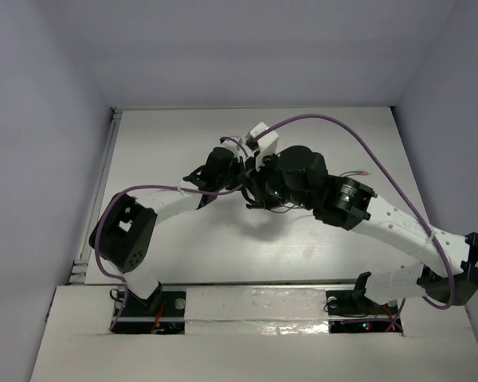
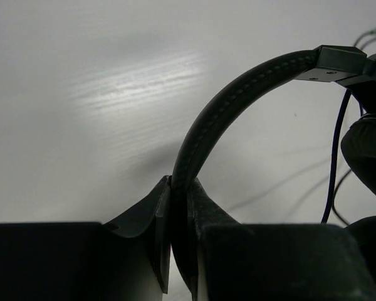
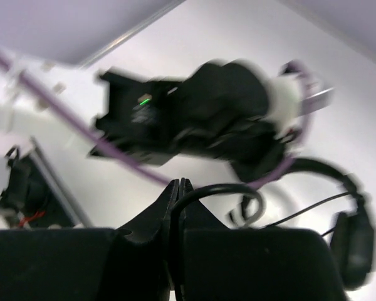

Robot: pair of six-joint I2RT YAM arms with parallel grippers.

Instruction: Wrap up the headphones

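We see a white tabletop (image 1: 183, 247), faintly grained, with a soft glare; the headphones (image 2: 238, 100) cast shadows on it, and we cannot tell whether they touch it

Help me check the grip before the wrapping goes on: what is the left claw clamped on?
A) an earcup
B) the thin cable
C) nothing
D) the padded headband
D: in the left wrist view the left claw is shut on the stitched headband, with the earcup off to the right; the right claw pinches the cable.
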